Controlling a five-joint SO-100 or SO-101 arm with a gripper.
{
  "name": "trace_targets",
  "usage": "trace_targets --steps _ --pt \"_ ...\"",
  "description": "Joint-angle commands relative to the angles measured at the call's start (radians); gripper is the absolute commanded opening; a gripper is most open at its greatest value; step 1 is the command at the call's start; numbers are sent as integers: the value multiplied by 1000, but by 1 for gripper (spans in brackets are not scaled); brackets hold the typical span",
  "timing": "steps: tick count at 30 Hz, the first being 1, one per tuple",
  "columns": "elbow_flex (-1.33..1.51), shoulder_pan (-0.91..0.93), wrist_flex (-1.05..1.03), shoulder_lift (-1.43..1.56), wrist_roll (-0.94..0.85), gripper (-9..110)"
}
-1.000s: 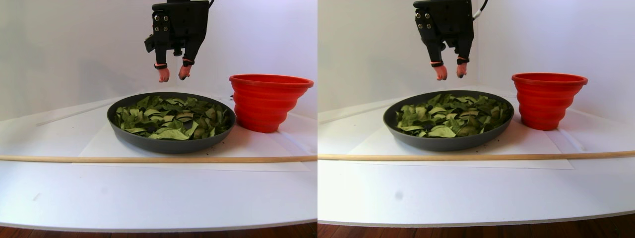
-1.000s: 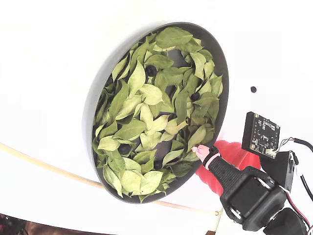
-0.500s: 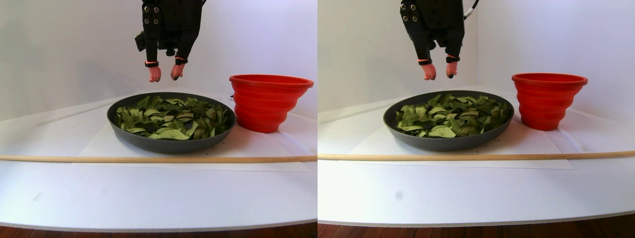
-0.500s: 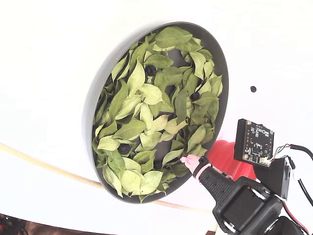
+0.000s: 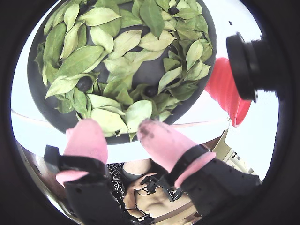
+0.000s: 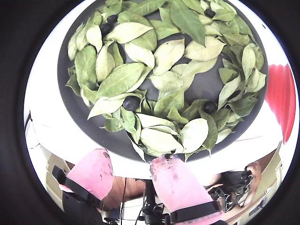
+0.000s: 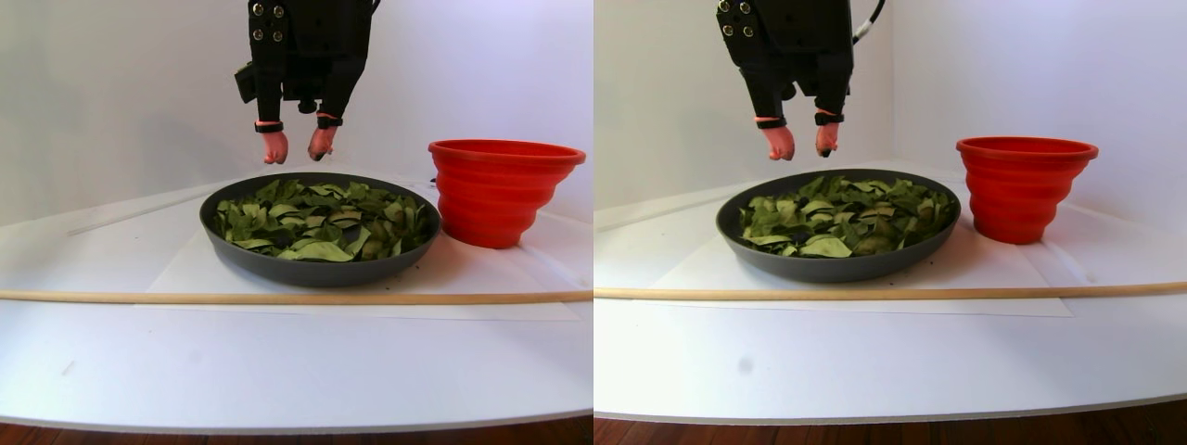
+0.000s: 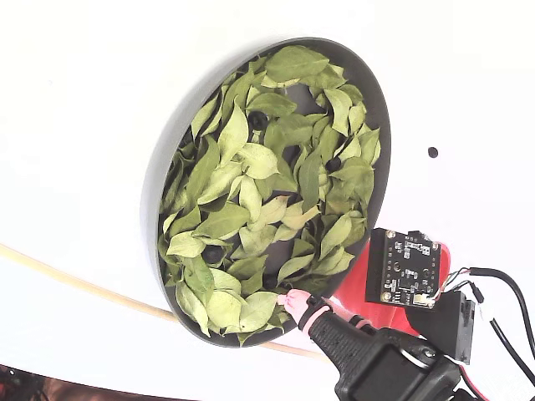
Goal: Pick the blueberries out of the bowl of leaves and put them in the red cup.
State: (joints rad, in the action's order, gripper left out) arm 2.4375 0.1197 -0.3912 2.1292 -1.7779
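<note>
Two pink fingertips [image 5: 85, 138] of the gripper [image 5: 119, 136] stand apart with nothing between them in a wrist view, hanging over the rim of the bowl [image 5: 42, 101], where blueberries [image 5: 84, 83] lie among the leaves [image 5: 79, 58]. In the stereo pair view the gripper [image 7: 298, 146] hovers above the bowl's [image 7: 306, 269] front edge, clear of the leaves; the red cup [image 7: 496, 190] stands just beside the bowl on the table [image 7: 278, 371]. In the fixed view the pink tip [image 8: 294, 300] overlaps the bowl's lower rim.
</note>
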Motion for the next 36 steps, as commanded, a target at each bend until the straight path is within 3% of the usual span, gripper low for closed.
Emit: trace_targets --steps 1,36 --pt "-3 -8 3 94 -8 15" --pt "74 -26 259 -114 -31 17"
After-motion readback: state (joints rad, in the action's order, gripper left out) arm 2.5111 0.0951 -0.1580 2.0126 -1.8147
